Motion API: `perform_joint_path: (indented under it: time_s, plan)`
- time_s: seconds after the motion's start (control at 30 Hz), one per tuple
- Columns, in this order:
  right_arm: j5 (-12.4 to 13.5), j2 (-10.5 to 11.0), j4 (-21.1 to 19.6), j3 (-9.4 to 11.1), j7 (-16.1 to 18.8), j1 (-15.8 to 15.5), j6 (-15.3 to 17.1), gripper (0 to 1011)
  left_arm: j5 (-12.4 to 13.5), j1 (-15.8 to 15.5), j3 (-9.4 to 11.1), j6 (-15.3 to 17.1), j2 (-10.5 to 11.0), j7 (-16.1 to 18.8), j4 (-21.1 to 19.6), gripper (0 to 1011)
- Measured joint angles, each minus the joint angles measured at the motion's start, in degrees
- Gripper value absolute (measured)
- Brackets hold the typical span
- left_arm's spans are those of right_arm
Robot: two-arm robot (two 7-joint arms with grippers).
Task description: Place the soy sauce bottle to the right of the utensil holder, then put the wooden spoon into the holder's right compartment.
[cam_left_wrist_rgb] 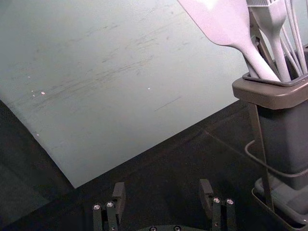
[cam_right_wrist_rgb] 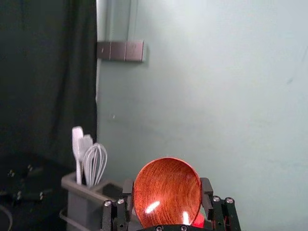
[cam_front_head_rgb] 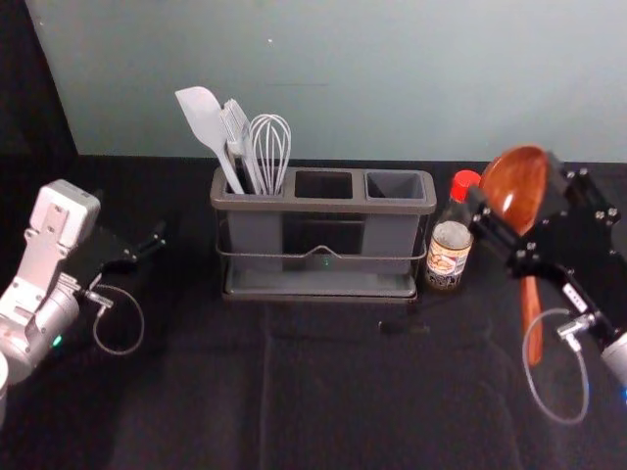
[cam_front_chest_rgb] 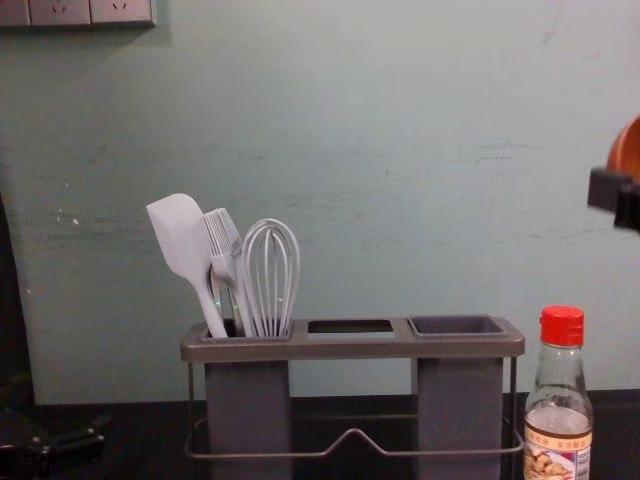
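Right claw (cam_front_head_rgb: 517, 196): I grip the wooden spoon (cam_front_head_rgb: 514, 174), raised, bowl up;
Left claw (cam_front_head_rgb: 145, 249): mine stands open, left of the utensil holder (cam_front_head_rgb: 323, 206);
Soy sauce bottle (cam_front_head_rgb: 450, 251): upright on the desk (cam_front_head_rgb: 333, 392), just beside the holder's right end.

Red cap (cam_front_chest_rgb: 562, 327); reddish-brown spoon (cam_front_head_rgb: 514, 186); pale-grey whisk (cam_front_chest_rgb: 271, 275); grey-brown holder rim (cam_front_chest_rgb: 350, 348).
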Motion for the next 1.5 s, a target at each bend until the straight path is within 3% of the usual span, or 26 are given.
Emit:
perform_joint_path:
  time_s: [0.3, 0.57, 0.7, 1.0, 1.23, 1.5]
  plan:
    - [0.1, -1.3, -0.2, 0.4, -0.8, 1.0, -3.8, 838, 0.0, 0.0, 0.0, 0.0, 0.0, 0.0, 0.0, 1005]
    - [0.3, -1.8, 0.3, -0.1, -0.7, 3.7, -4.1, 838, 0.0, 0.0, 0.0, 0.0, 0.0, 0.0, 0.0, 1005]
    - [1.7, -2.1, 1.2, -0.6, -0.1, 5.7, -3.6, 838, 0.0, 0.0, 0.0, 0.0, 0.0, 0.0, 0.0, 1005]
    - [6.9, -1.6, 5.2, -1.5, 2.6, 11.6, -2.3, 838, 0.0, 0.0, 0.0, 0.0, 0.0, 0.0, 0.0, 1005]
    - [12.3, -1.0, 10.2, -2.1, 5.7, 16.8, -2.0, 838, 0.0, 0.0, 0.0, 0.0, 0.0, 0.0, 0.0, 1005]
    - [15.5, -0.5, 15.3, -3.7, 8.0, 22.2, -1.6, 838, 0.0, 0.0, 0.0, 0.0, 0.0, 0.0, 0.0, 1005]
